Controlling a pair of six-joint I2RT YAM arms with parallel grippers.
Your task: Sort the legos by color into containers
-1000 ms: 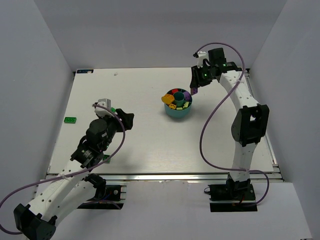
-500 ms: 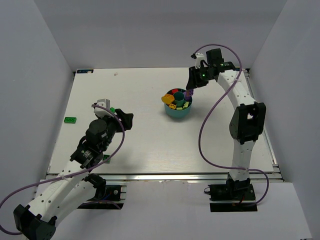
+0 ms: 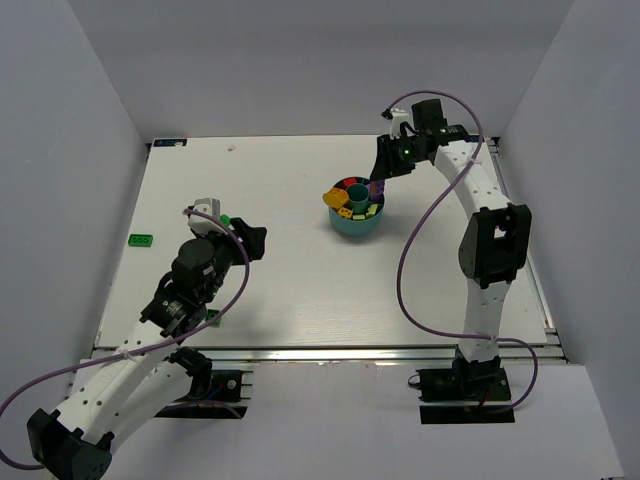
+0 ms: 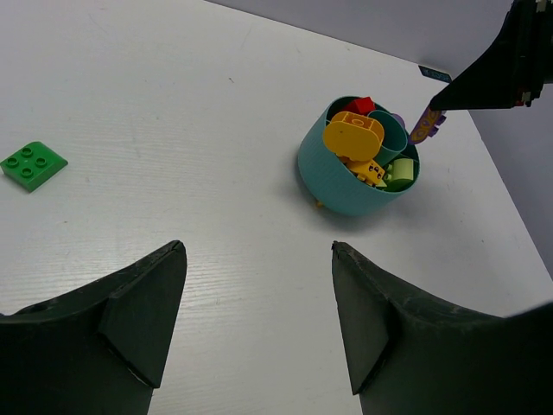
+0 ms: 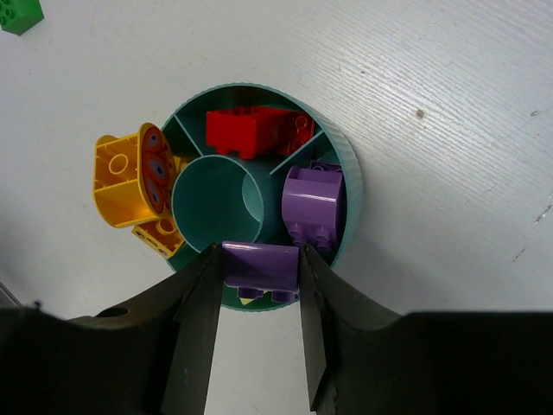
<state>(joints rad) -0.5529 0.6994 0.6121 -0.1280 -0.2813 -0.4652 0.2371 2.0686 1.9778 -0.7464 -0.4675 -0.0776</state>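
The round teal dish [image 3: 352,228] stands right of the table's middle. My right gripper [image 3: 380,183] is shut on a purple brick [image 5: 262,262] and holds it above the dish's right rim, beside the purple compartment. That compartment holds another purple brick [image 5: 313,201]. Red bricks [image 5: 252,130] lie in one wedge, and yellow-orange bricks [image 5: 130,177] lean over the rim of another. The centre well [image 5: 212,203] is bare. A lime green brick [image 4: 400,171] lies in the dish. My left gripper [image 4: 257,249] is open and empty, well short of the dish [image 4: 346,192].
A green brick [image 3: 141,239] lies flat on the table far left; another, by my left gripper, shows in the left wrist view [image 4: 33,164] and the right wrist view [image 5: 19,13]. White walls stand around the table. The right arm's purple cable [image 3: 415,260] loops above the table's right side.
My right gripper has moved a little left and down with the purple brick, from beside the dish to over its rim. The left arm has not moved.
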